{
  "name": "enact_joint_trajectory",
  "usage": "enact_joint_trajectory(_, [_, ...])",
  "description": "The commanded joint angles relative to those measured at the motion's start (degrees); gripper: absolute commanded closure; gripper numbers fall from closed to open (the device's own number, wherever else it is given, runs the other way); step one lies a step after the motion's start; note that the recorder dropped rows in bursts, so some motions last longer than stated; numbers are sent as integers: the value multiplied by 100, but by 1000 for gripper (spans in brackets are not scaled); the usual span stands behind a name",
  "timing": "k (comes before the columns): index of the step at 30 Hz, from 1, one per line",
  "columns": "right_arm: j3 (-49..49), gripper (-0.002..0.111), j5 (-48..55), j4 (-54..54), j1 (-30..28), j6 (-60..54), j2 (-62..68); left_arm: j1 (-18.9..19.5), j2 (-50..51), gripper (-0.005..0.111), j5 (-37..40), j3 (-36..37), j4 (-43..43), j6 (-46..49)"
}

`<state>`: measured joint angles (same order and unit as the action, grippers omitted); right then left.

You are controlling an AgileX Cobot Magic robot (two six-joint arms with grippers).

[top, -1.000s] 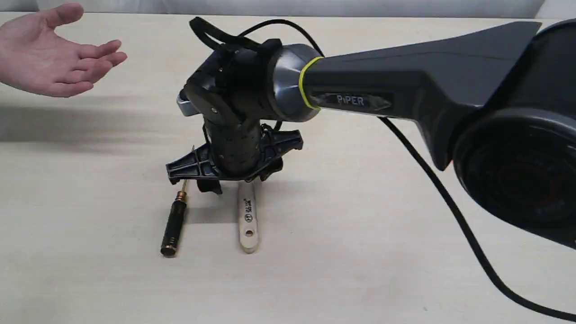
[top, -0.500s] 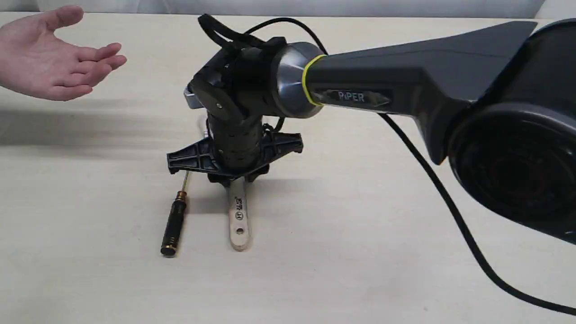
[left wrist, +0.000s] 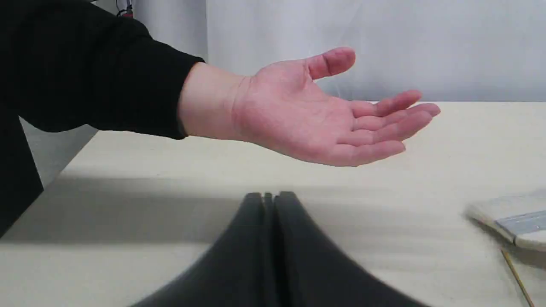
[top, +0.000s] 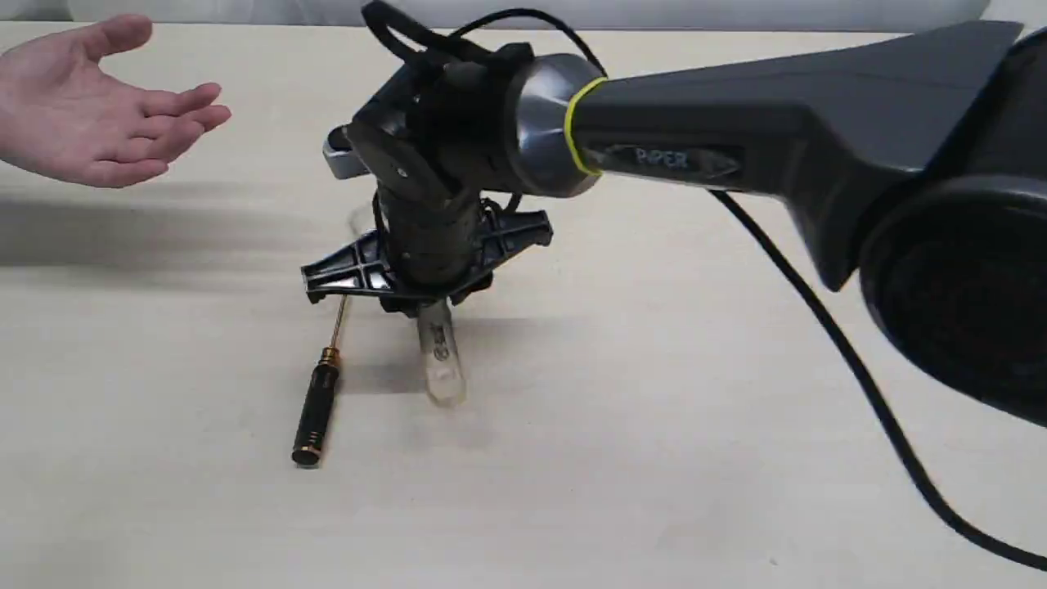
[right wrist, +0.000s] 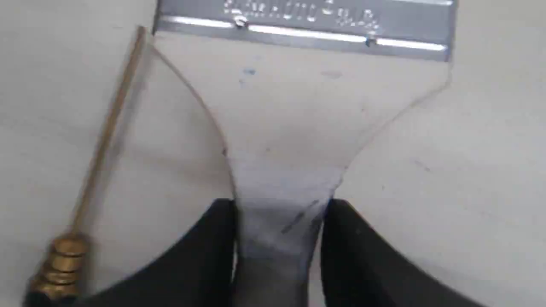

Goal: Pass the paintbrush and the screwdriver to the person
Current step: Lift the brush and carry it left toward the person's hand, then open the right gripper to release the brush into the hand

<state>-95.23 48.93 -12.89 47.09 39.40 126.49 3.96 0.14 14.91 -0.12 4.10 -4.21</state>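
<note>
My right gripper [top: 425, 307] is shut on the paintbrush [top: 440, 360] and holds it above the table, handle end hanging toward the camera. In the right wrist view both black fingers [right wrist: 204, 251] clamp the wooden neck of the paintbrush [right wrist: 290, 128] below its silver ferrule [right wrist: 303, 25]. The screwdriver [top: 317, 413] lies on the table left of the brush, its thin shaft [right wrist: 104, 132] beside the brush. The person's open hand [top: 98, 123] waits palm up at the far left; the left wrist view shows the hand [left wrist: 324, 115] beyond my left gripper [left wrist: 268, 197], which is shut on nothing.
The pale wooden table [top: 654, 458] carries everything. A black cable [top: 826, 343] trails from the right arm across the table's right side. The person's black sleeve [left wrist: 85, 72] fills one side of the left wrist view.
The right gripper has risen with the paintbrush, lifting its handle off the table. The screwdriver and the person's hand have stayed in place.
</note>
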Motion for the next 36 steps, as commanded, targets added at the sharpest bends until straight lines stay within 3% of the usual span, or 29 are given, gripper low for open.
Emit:
enact_joint_trajectory(1, [-4, 104, -169, 2, -31, -227, -527, -32, -14, 107, -58, 12, -28, -12])
enact_joint_trajectory(9, [-4, 104, -788, 393, -31, -783, -1507, -32, -14, 107, -58, 12, -28, -12])
enact_joint_trajectory(15, [-67, 104, -2161, 1921, -31, -2379, -1620, -32, -14, 107, -58, 12, -28, -12])
enact_joint_trajectory(26, [-1002, 103, -1989, 3387, 107, -4647, -514, -32, -14, 107, -58, 12, -28, -12])
enact_joint_trajectory(30, [-1014, 88, -2074, 3387, 242, -5017, -332, -32, -14, 107, -64, 12, -16, -12])
enact_joint_trajectory(33, [-1014, 68, -2030, 3424, 242, -5030, -278, -32, -14, 107, -64, 12, -27, -12])
enact_joint_trajectory(36, [-1014, 57, -2009, 3424, 232, -5030, -266, -32, -14, 107, -64, 12, -27, -12])
